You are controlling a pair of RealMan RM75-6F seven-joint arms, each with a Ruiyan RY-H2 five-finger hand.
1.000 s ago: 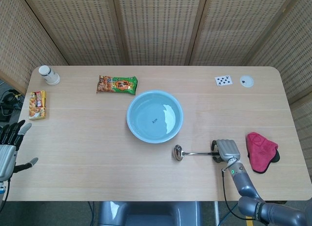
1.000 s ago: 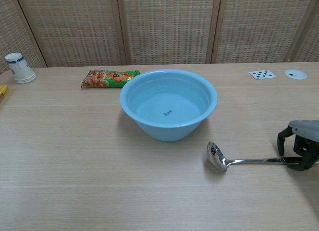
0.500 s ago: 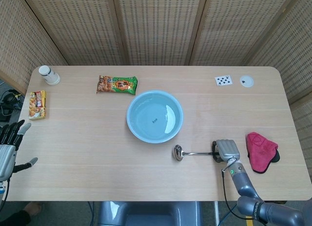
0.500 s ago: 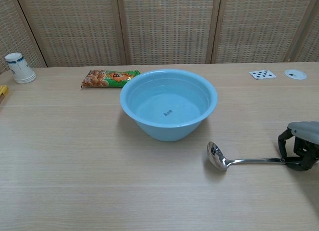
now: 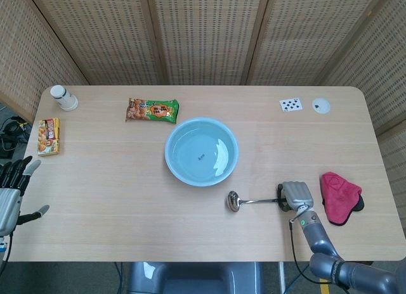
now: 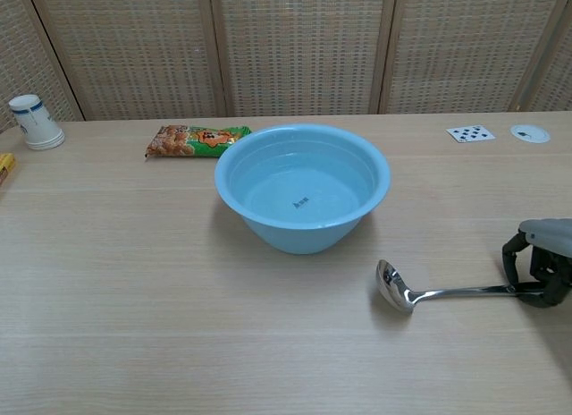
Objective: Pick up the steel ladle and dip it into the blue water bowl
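Observation:
The steel ladle lies on the table just right of and in front of the blue water bowl, its cup toward the bowl and its handle running right. My right hand has its fingers curled around the handle's far end. In the chest view the ladle rests with its cup on the wood, and the right hand grips the handle at the frame's right edge. The bowl holds water. My left hand hangs off the table's left edge, fingers spread, holding nothing.
A red cloth lies just right of the right hand. A playing card and a white disc sit at the back right. A snack pack, a paper cup and a yellow box are at the left.
The ladle has slid slightly right and toward the front edge with the right hand on its handle. The left hand has not moved.

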